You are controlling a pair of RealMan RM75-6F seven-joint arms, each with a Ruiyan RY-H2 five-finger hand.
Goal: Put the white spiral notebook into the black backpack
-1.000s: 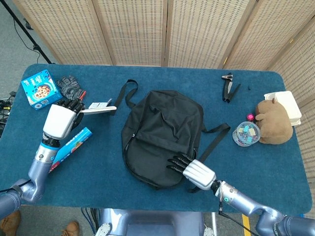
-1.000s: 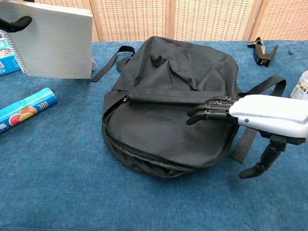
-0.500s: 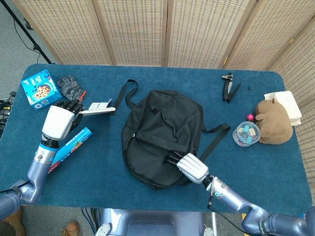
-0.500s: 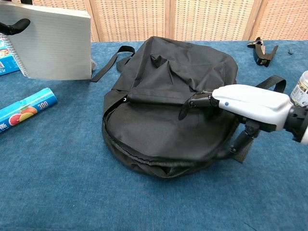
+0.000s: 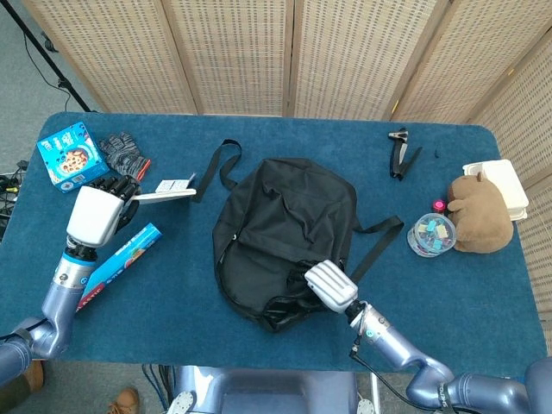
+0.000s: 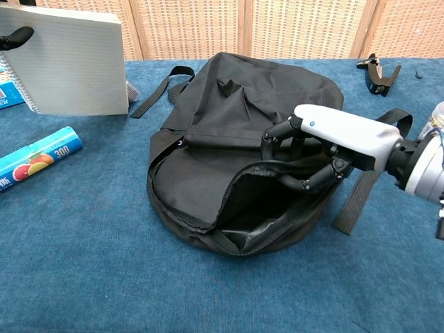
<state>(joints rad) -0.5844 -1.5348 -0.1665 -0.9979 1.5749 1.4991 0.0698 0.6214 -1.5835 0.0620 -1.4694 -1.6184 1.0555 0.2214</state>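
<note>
The black backpack (image 5: 285,233) (image 6: 243,118) lies flat in the middle of the blue table. My right hand (image 5: 326,286) (image 6: 326,142) pinches its front flap (image 6: 267,170) near the zipper and holds it lifted, so a dark opening (image 6: 257,208) shows at the near right side. My left hand (image 5: 97,211) holds the white spiral notebook (image 5: 168,191) (image 6: 69,59) by its edge, raised above the table to the left of the backpack. In the chest view only a dark fingertip (image 6: 17,36) of the left hand shows over the notebook's top corner.
A blue foil roll box (image 5: 125,259) (image 6: 38,158) lies below the left hand. A blue snack box (image 5: 71,155) and grey gloves (image 5: 122,153) sit at far left. A black clip tool (image 5: 399,151), a plastic jar (image 5: 431,235), a brown plush bear (image 5: 479,214) and a white container (image 5: 500,183) lie at right.
My right hand went from lying flat on the backpack to gripping the flap and lifting it, opening the bag. The left hand with the notebook drifted slightly left.
</note>
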